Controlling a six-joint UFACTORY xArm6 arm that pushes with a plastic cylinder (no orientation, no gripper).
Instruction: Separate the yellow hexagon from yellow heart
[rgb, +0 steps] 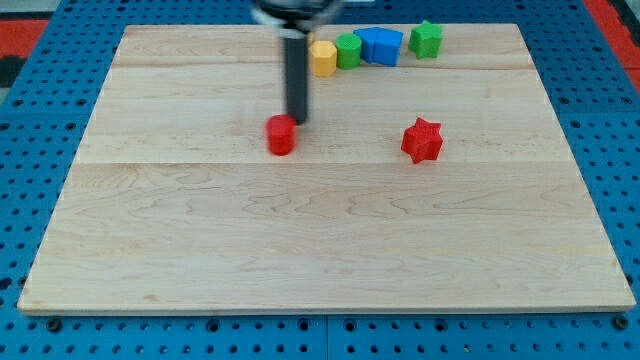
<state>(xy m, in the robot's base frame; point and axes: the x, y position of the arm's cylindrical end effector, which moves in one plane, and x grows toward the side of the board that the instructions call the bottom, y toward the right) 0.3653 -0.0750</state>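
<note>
The yellow hexagon (322, 58) stands near the view's top, at the left end of a row of blocks. No yellow heart can be made out; the rod may hide something behind it. My tip (297, 122) rests on the board just above and to the right of a red block (281, 135), about touching it. The rod rises straight up to the view's top, passing just left of the yellow hexagon.
A green block (348, 50), a blue block (380, 46) and a green star (426, 39) continue the row to the right of the hexagon. A red star (422, 140) lies at mid right. The wooden board (320, 250) sits on a blue pegboard.
</note>
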